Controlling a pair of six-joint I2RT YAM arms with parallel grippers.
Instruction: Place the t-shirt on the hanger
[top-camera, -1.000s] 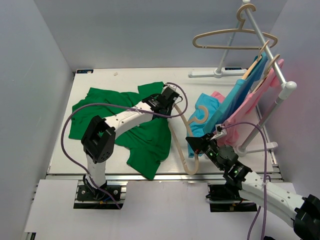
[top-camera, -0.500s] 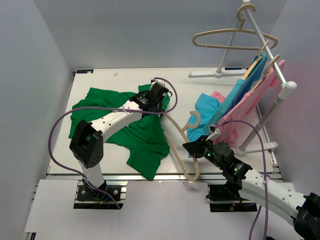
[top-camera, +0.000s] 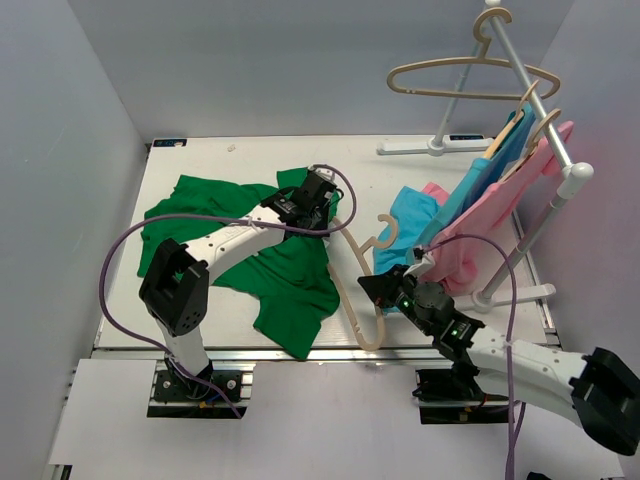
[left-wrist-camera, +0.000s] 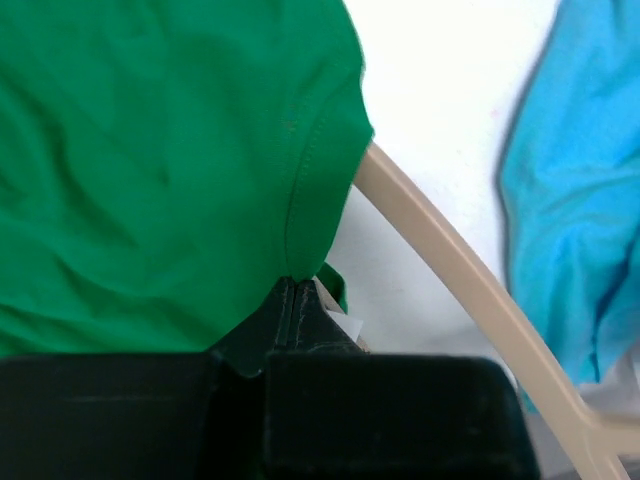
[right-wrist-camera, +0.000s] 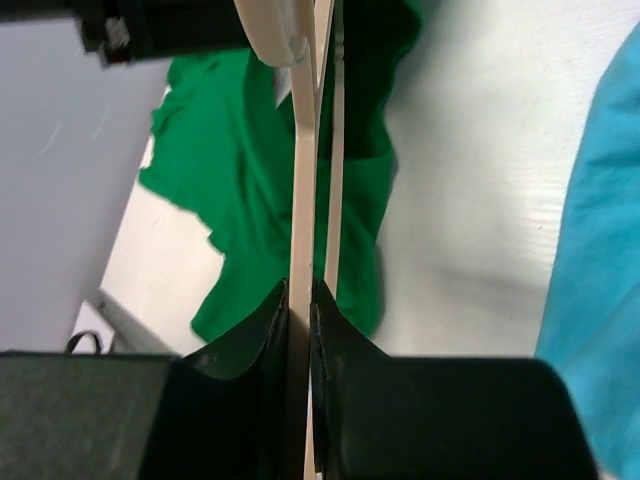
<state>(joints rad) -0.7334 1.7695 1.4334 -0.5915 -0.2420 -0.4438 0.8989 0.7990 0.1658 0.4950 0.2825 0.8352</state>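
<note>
Left fingers pinch t-shirt hem; right fingers clamp hanger.

Blocked down the middle by the hanger, clamped in the right gripper and slanting up beside the left gripper. Crowded on the right by the light blue garment, the pink garment and the rack. Covered on the left by the t-shirt. Open along the bare far strip of the table; narrow gap between hanger and light blue garment.

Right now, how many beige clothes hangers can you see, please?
4 hangers: one atop the rack, two under the blue and pink garments, one in the right end effector; others may be hidden.
</note>
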